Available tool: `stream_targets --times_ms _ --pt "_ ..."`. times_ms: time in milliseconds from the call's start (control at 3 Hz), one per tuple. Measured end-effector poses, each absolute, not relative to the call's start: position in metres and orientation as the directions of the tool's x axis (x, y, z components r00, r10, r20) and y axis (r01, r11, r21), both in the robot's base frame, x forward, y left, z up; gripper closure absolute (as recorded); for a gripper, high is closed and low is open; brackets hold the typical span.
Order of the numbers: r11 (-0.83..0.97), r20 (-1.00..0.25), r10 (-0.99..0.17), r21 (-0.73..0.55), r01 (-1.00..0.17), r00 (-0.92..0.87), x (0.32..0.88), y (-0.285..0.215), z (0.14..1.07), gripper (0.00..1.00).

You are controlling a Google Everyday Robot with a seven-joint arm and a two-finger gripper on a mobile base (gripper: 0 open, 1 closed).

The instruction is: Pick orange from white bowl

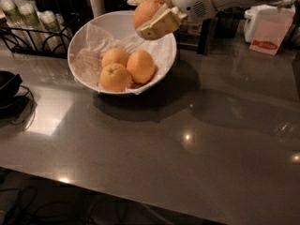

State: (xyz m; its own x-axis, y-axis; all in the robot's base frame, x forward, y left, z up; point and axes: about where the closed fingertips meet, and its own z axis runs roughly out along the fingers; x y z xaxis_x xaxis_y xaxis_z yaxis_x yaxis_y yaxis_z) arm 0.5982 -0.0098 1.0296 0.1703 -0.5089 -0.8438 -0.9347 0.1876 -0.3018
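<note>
The white bowl, wide and lined with crinkled white paper, sits tilted on the grey table at the upper left. Three oranges lie in it: one at the front with a stem dimple, one at the right, one behind. My gripper is above the bowl's far right rim, shut on the orange, which it holds clear of the bowl between its cream fingers. The white arm reaches in from the upper right.
A black wire rack with cups stands behind the bowl at the left. A white box with a pink label is at the back right. A black object with a cable lies at the left edge. Dark containers stand along the back.
</note>
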Motion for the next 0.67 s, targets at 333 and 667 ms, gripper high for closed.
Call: stream_targets --times_ms 333,667 --pt "0.203 -0.835 -0.538 -0.263 -0.943 0.117 0.5823 -0.0303 1.0120 1.00" --pt "0.203 -0.835 -0.539 -0.259 -0.944 0.114 0.5818 -0.0306 1.0099 1.00"
